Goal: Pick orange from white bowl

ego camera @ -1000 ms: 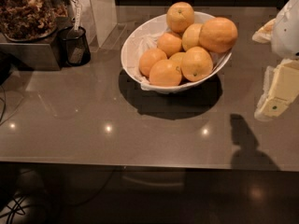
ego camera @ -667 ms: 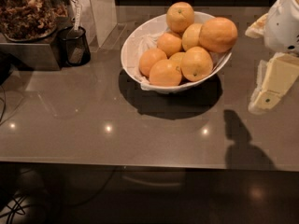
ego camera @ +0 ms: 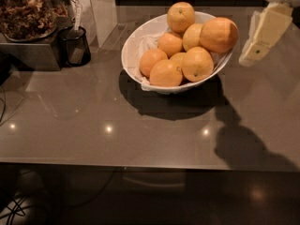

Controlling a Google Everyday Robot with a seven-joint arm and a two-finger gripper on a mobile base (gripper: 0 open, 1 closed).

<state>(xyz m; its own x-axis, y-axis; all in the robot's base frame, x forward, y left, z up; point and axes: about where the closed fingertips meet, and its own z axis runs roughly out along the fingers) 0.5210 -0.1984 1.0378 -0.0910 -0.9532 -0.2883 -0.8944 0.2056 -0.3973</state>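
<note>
The white bowl (ego camera: 133,46) stands on the grey-brown counter at centre, lined with white paper and piled with several oranges. The orange (ego camera: 218,34), the largest one, lies at the bowl's right rim on top of the pile. My gripper (ego camera: 260,39) hangs in the air at the upper right, just right of the bowl and of the large orange, not touching either. It holds nothing that I can see.
A small black mesh cup (ego camera: 74,46) with a utensil stands left of the bowl. Left of it is a metal box (ego camera: 28,53) under a glass jar of brown dried bits (ego camera: 26,11). A white panel (ego camera: 101,8) stands at the back. The counter's front edge (ego camera: 140,165) runs below.
My gripper has moved up and toward the bowl, closing in on the large orange. Its shadow on the counter has shifted with it. The bowl and fruit have not moved.
</note>
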